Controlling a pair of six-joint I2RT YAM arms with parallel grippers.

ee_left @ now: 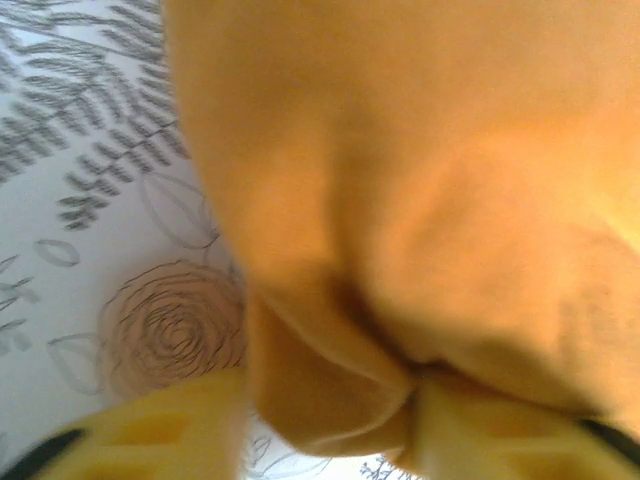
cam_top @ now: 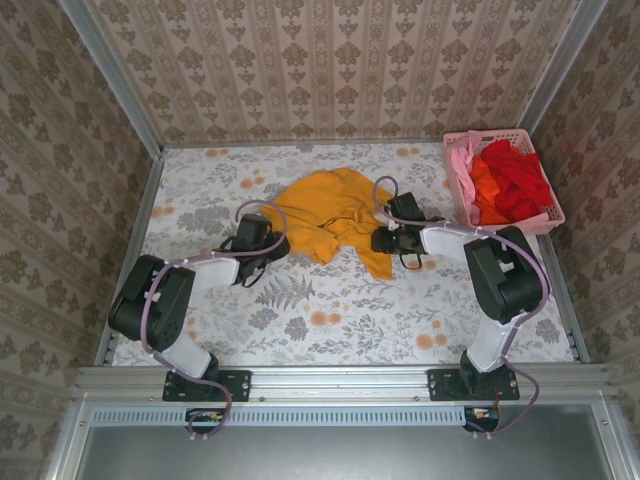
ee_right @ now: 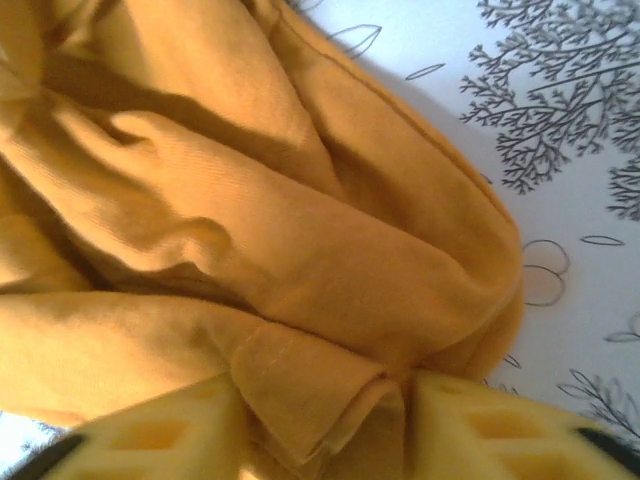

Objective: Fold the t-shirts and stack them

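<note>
An orange-yellow t-shirt [cam_top: 330,215] lies crumpled in the middle of the floral table. My left gripper [cam_top: 268,243] is at its left edge, closing on a fold of the orange-yellow cloth [ee_left: 400,220] that bunches between the yellow fingers [ee_left: 150,430]. My right gripper [cam_top: 385,240] sits at the shirt's right edge, closing on a hemmed fold [ee_right: 320,390] between its fingers [ee_right: 480,430]. Red, orange and pink t-shirts [cam_top: 505,180] are heaped in the basket at the back right.
The pink lattice basket [cam_top: 552,218] stands against the right wall. Patterned walls enclose the table on three sides. Bare floral tabletop [cam_top: 340,310] lies in front of the shirt.
</note>
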